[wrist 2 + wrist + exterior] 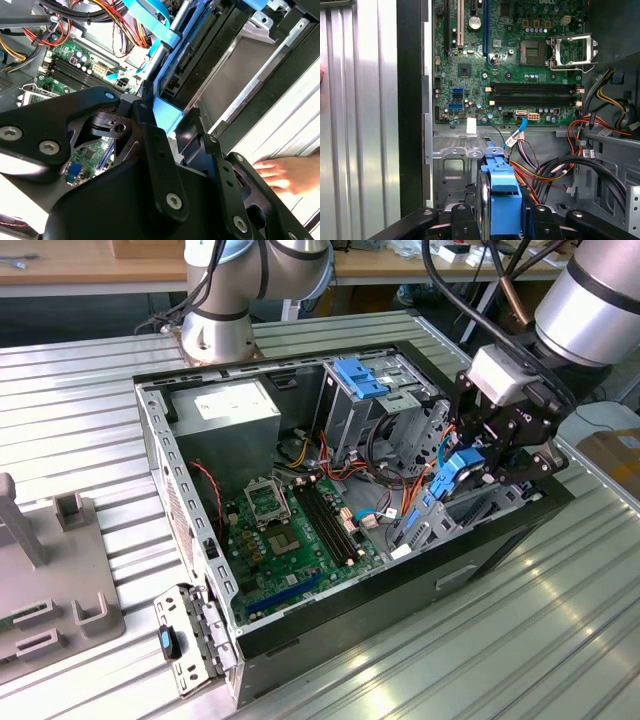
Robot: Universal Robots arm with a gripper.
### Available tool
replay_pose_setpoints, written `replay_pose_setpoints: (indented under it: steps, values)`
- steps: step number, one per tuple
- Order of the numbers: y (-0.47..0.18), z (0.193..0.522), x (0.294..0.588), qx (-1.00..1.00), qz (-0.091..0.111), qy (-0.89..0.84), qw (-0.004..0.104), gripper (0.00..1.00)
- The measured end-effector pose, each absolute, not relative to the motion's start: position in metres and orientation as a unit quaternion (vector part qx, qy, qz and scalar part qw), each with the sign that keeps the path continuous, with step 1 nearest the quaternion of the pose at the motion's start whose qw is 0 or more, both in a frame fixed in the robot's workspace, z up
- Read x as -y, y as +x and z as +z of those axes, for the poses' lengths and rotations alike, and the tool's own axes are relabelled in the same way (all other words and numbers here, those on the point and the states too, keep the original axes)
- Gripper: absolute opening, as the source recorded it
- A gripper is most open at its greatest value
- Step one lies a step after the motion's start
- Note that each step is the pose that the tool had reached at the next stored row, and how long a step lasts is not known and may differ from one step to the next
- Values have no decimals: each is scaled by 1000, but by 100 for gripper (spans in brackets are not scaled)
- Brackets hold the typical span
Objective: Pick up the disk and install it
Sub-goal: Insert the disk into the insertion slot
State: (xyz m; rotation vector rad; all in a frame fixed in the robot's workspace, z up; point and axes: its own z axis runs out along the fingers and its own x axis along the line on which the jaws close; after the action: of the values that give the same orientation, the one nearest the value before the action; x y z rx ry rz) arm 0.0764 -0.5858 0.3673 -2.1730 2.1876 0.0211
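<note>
My gripper [482,455] is shut on the disk [456,478], a drive with a bright blue frame held on edge. It hangs over the metal drive bay [485,508] at the open computer case's corner, on the exterior view's right. In the first wrist view the disk [502,197] stands between my black fingers [462,220], above the bay's floor [454,167]. In the second wrist view the disk's blue edge [167,114] lies next to the bay's wall [235,75]. I cannot tell whether the disk touches the bay.
The green motherboard [295,525] fills the case floor, with red, orange and black cables [555,172] beside the bay. A lighter blue bracket [362,377] sits in the upper cage. A person's hand [292,172] rests on the ribbed table outside the case. A second arm's base [215,330] stands behind.
</note>
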Motion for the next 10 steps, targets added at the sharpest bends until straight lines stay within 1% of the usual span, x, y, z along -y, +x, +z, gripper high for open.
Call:
replay_pose_setpoints:
  steps: [10]
  values:
    - [76,367,586,-709,7,-704,29,44]
